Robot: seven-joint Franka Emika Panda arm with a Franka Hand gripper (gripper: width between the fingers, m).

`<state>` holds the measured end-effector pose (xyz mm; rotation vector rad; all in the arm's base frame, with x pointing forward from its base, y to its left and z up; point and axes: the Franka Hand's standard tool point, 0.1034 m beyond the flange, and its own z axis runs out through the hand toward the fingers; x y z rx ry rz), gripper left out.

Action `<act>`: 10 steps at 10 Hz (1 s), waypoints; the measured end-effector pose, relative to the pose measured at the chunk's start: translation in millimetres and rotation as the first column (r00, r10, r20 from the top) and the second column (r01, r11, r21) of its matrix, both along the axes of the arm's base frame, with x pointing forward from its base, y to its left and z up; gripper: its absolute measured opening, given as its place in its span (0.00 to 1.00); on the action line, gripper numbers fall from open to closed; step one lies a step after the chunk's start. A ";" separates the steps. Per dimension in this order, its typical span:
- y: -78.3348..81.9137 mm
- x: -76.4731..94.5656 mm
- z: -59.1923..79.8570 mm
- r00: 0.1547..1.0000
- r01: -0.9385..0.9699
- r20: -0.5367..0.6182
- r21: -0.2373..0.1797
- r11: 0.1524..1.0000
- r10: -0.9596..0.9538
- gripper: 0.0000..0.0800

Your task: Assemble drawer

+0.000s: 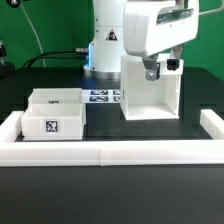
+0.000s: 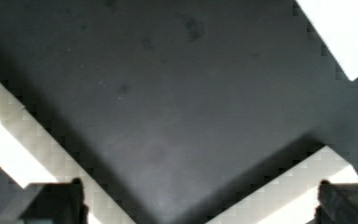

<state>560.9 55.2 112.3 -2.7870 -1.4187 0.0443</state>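
The tall white open-fronted housing [image 1: 150,93] stands on the black table at the exterior view's right. Two small white open-top boxes sit at the exterior view's left: one [image 1: 55,99] behind, the other [image 1: 52,123] in front with its square tag facing the camera. My gripper [image 1: 150,69] hangs at the housing's top front edge. In the wrist view my gripper [image 2: 197,192] is open; its dark fingers [image 2: 51,204] stand far apart with the black surface and parts of the white border walls between them. White edges [image 2: 16,140] run diagonally on both sides.
The marker board [image 1: 103,96] lies flat between the boxes and the housing. A long low white border wall [image 1: 110,153] runs along the front and up both sides. The arm's white base [image 1: 105,40] stands behind.
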 end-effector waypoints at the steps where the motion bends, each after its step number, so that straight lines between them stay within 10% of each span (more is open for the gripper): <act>1: 0.0 0.0 0.0 1.000 0.000 0.000 0.000 1.000 0.000 0.81; 7: -0.8 -0.5 0.3 1.000 0.003 0.001 0.001 1.000 -0.003 0.81; 10: -7.0 -36.0 14.4 0.977 0.206 0.047 0.008 0.978 -0.206 0.81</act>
